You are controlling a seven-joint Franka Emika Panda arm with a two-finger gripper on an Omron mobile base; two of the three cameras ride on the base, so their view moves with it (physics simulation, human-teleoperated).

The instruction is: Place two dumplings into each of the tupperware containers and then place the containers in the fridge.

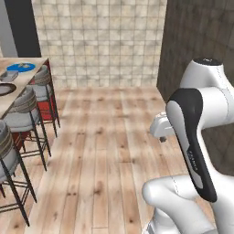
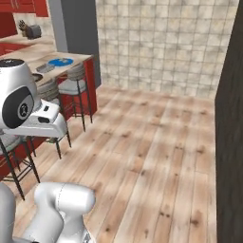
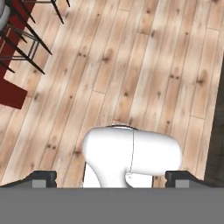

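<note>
My gripper (image 3: 110,179) is open, its two dark fingertips (image 3: 43,179) far apart with nothing between them, pointing down at the wooden floor. It hangs low in front of the arm, well away from the counter (image 1: 27,87). One grey tupperware container (image 1: 9,75) lies on the counter at the far left, between a blue plate (image 1: 20,67) and a dark-brown plate (image 1: 4,89). The same container (image 2: 45,69) and blue plate (image 2: 60,61) show in the right base view. The dumplings are too small to make out. A tall grey body (image 2: 76,33) beyond the counter may be the fridge.
Several bar stools (image 1: 32,103) line the counter's near side. A wide stretch of wooden floor (image 1: 105,137) runs to the tiled back wall (image 1: 96,41). A dark wall (image 2: 230,142) closes the right side. Red cabinets (image 2: 14,19) stand behind the counter.
</note>
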